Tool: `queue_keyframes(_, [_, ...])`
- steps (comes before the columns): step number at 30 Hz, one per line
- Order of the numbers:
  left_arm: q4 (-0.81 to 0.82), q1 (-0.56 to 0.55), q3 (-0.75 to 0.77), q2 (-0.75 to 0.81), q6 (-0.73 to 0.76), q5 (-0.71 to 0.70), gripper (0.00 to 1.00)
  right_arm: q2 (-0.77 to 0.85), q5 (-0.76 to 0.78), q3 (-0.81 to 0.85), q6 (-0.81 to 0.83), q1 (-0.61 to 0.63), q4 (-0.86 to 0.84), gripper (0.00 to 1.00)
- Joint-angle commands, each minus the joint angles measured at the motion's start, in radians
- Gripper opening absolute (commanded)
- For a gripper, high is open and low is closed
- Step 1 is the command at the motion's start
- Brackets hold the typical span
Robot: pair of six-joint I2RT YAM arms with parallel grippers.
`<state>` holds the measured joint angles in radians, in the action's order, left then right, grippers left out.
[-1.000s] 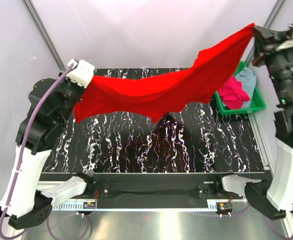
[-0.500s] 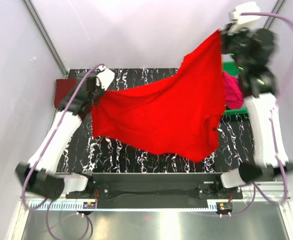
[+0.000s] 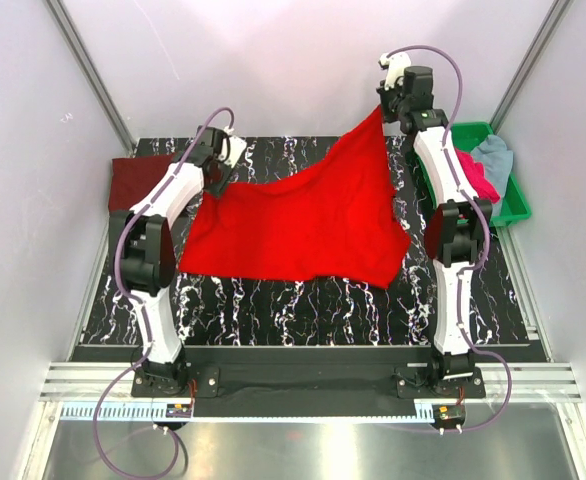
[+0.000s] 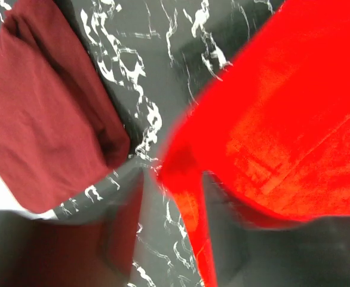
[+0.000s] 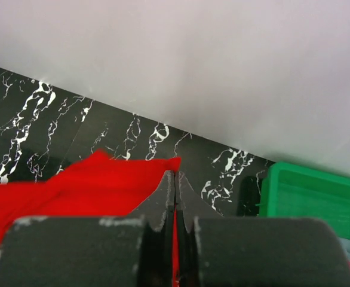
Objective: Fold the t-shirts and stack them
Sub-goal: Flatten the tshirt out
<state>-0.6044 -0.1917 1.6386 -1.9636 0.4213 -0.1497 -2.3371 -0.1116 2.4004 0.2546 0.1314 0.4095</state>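
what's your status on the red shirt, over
Right gripper shut on red shirt corner, held high. Left gripper open, other corner between its jaws. Shirt mostly spread on table. Maroon shirt folded far left, clear.

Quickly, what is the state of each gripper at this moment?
Left gripper: open, red t-shirt edge loose in the gap.
Right gripper: closed on the red t-shirt, corner held up.
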Motion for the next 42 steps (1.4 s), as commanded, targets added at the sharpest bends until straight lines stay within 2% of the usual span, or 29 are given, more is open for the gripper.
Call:
queue_keyframes(1, [-0.009, 0.006, 0.107, -0.027, -0.048, 0.013, 0.58, 0.004, -0.037, 0.106, 0.002, -0.006, -0.001, 0.00])
queue_keyframes(6, [0.018, 0.003, 0.026, 0.093, -0.056, 0.028, 0.74, 0.028, -0.043, 0.010, -0.021, -0.006, -0.021, 0.00])
queue_keyframes(8, [-0.055, 0.003, 0.017, 0.120, -0.088, 0.128, 0.73, 0.044, -0.043, -0.020, -0.034, -0.006, -0.032, 0.00])
queue_keyframes(10, [-0.168, 0.003, 0.026, 0.111, -0.160, 0.238, 0.70, 0.059, -0.051, -0.041, -0.049, -0.006, -0.032, 0.00])
queue_keyframes(12, [-0.225, 0.005, 0.035, 0.065, -0.197, 0.309, 0.62, 0.065, -0.060, -0.043, -0.055, -0.006, -0.028, 0.00])
queue_keyframes(13, [-0.247, 0.009, 0.036, 0.046, -0.225, 0.337, 0.54, 0.065, -0.062, -0.043, -0.055, -0.006, -0.026, 0.00])
queue_keyframes(14, [-0.253, 0.012, 0.043, 0.025, -0.233, 0.398, 0.52, 0.065, -0.068, -0.041, -0.055, -0.006, -0.025, 0.00])
queue_keyframes(15, [-0.259, 0.017, 0.062, -0.022, -0.239, 0.424, 0.49, 0.068, -0.074, -0.043, -0.055, -0.006, -0.021, 0.00])
queue_keyframes(16, [-0.276, 0.020, 0.081, -0.049, -0.251, 0.439, 0.42, 0.068, -0.077, -0.043, -0.055, -0.006, -0.015, 0.00])
queue_keyframes(20, [-0.310, 0.032, 0.184, -0.164, -0.283, 0.502, 0.34, 0.082, -0.079, -0.070, -0.054, -0.004, -0.006, 0.00])
queue_keyframes(24, [-0.333, 0.047, 0.276, -0.245, -0.326, 0.516, 0.36, 0.101, -0.074, -0.090, -0.048, -0.004, -0.006, 0.00])
queue_keyframes(27, [-0.322, 0.060, 0.291, -0.259, -0.332, 0.500, 0.39, 0.104, -0.071, -0.092, -0.044, -0.004, -0.006, 0.00])
queue_keyframes(42, [-0.293, 0.097, 0.190, -0.221, -0.360, 0.440, 0.42, 0.079, -0.091, -0.070, -0.055, -0.003, -0.005, 0.00])
